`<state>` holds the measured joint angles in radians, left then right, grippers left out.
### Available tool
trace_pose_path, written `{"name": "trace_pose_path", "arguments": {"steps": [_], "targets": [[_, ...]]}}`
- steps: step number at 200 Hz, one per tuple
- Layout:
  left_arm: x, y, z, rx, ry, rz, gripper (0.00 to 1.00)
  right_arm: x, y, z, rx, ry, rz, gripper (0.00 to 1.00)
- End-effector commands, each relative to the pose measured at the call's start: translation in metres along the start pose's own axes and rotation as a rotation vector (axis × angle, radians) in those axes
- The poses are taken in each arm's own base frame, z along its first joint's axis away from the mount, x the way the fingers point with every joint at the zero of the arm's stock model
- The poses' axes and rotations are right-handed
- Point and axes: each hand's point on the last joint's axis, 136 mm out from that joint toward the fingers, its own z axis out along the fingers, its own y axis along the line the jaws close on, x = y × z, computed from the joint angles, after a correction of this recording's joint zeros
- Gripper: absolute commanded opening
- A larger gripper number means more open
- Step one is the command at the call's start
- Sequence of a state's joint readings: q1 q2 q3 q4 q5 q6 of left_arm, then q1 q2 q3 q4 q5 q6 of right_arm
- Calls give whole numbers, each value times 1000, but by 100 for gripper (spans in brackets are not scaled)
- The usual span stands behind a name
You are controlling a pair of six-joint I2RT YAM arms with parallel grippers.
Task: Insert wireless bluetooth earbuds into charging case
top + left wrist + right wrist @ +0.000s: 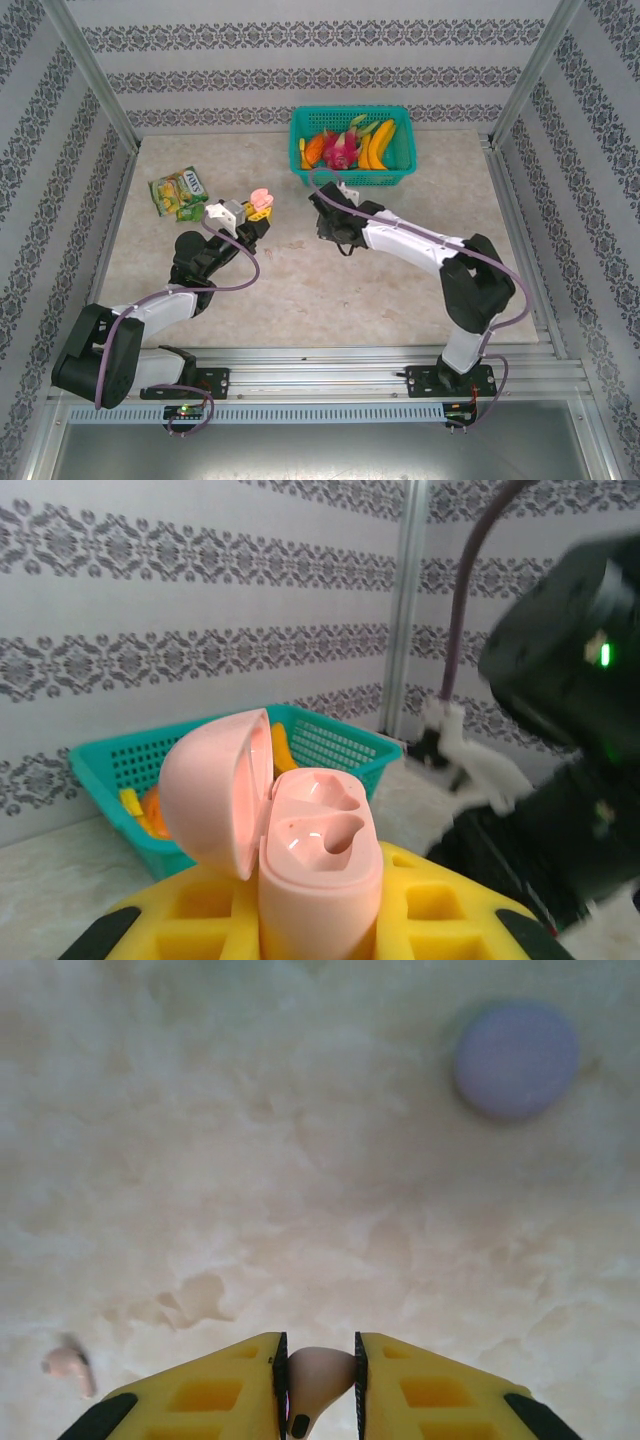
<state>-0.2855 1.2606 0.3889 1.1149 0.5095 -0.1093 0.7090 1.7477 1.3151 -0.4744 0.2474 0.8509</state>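
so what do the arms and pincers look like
The left arm and right arm have white links between bulky black joints, each trailed by a looping purple cable. The left pincer and right pincer have yellow fingers with square recesses and black tips.

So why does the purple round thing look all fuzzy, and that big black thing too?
Right wrist view: the purple case and the loose pink earbud are out of focus, while the held earbud in the claw is sharper. Left wrist view: the open pink case is crisp, and the other arm beside it is smeared. Top view: evenly lit, all sharp.
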Motion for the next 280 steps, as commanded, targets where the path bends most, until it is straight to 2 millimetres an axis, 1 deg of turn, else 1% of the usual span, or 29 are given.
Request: {"name": "trace_pose_path", "arguments": {"steps": [1,40,79,112,147,183,215,241,280], "targets": [[-7,-11,3,89,-2,18,0,-26,3,-27,-47,-91,-47,26],[3,-23,11,178,34,-6,0,-57,17,-69,-149,-181,-80,27],[8,-31,22,226,49,-14,0,-84,40,-111,-262,-264,-127,27],[11,-34,34,250,57,-14,0,-97,61,-139,-370,-315,-171,27],[14,-36,44,261,62,-18,0,-99,83,-159,-481,-344,-221,28],[12,-34,51,259,57,-20,0,-90,103,-172,-546,-362,-302,28],[7,-33,55,261,52,-14,0,-77,117,-176,-561,-387,-395,28],[6,-33,57,266,51,-19,0,-72,124,-179,-558,-435,-448,28],[2,-35,58,274,45,-22,0,-72,127,-173,-547,-473,-457,28]]}}
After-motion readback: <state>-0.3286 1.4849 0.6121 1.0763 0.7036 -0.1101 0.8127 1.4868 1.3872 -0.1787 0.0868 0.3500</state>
